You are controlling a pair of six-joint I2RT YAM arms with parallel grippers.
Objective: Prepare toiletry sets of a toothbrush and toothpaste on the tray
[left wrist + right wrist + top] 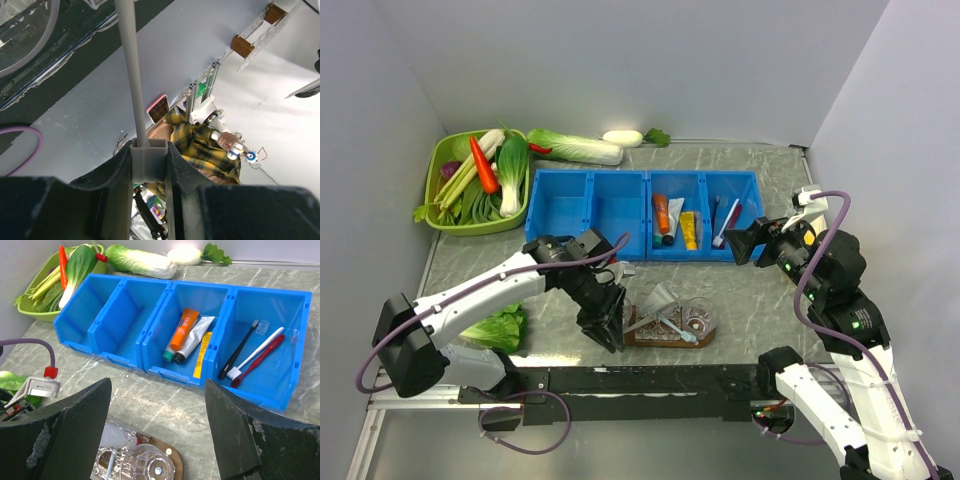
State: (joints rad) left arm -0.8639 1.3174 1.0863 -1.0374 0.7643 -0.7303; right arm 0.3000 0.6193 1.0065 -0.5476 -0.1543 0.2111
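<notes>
Where the marbled table [770, 175] meets the back wall, a row of four blue bins [565, 205] runs across it, with a green basket [438, 160] of vegetables at its left end. The two left bins hold nothing visible. The tray [655, 341] lies nearer the arms, in front of the middle bins. It carries a clear round cup [698, 318] on its right part and something silvery and crumpled on its left part, which may be a tube. The left gripper [605, 332] sits just beside the tray's left end. In the left wrist view its jaws are drawn narrow and clamped on a slim grey stick [131, 75] that looks like a toothbrush handle, though its kind cannot be told for certain. The stick runs out past the fingertips. The right gripper [157, 385] hovers over the table in front of the rightmost bin with its jaws spread wide and nothing between them. The toothpaste [194, 334], a white tube, lies in the third bin between an orange tube [183, 328] and a yellow tube [202, 349], touching the orange one. In the fourth bin a black toothbrush [240, 350], a white toothbrush [256, 351] and a red toothbrush [262, 359] lie side by side on a slant.
</notes>
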